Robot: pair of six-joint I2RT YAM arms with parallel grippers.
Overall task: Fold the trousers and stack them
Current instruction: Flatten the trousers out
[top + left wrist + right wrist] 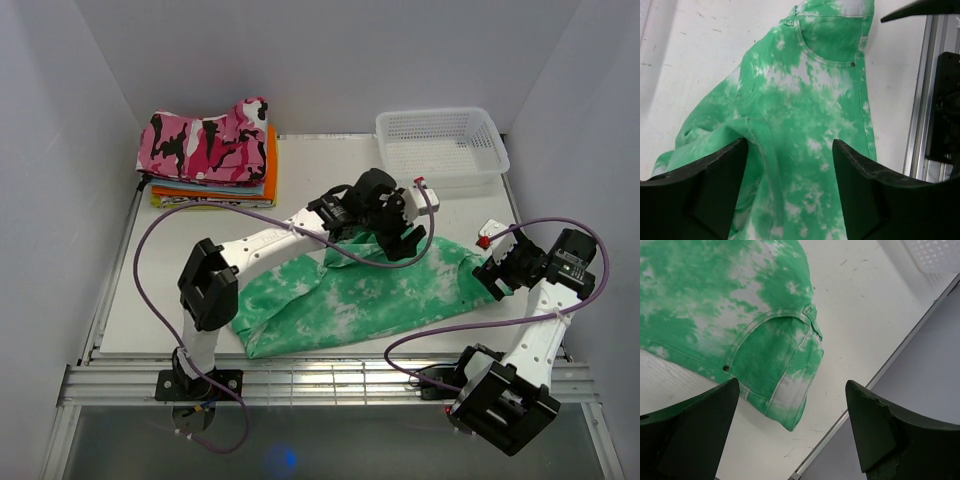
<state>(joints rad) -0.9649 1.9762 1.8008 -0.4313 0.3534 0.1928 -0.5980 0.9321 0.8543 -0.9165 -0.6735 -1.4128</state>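
The trousers (pixel 350 295), mint green with white blotches, lie folded in a long band across the front half of the table. My left gripper (pixel 400 240) hovers over their upper edge with its jaws open. In the left wrist view a raised ridge of the trousers (pixel 805 100) runs beside the left finger (pixel 715 180), and nothing is pinched in the left gripper (pixel 790 142). My right gripper (pixel 497 270) stands open just off the right end. Below the right gripper (pixel 792 385) the pocket corner of the trousers (pixel 715 305) lies flat on the table.
A stack of folded clothes (pixel 215 170), with a pink camouflage garment (pixel 205 140) on top, sits at the back left. A white mesh basket (pixel 440 145) stands at the back right. The table's metal rail (pixel 330 380) runs along the front, and its right edge (pixel 880 375) is close to the right gripper.
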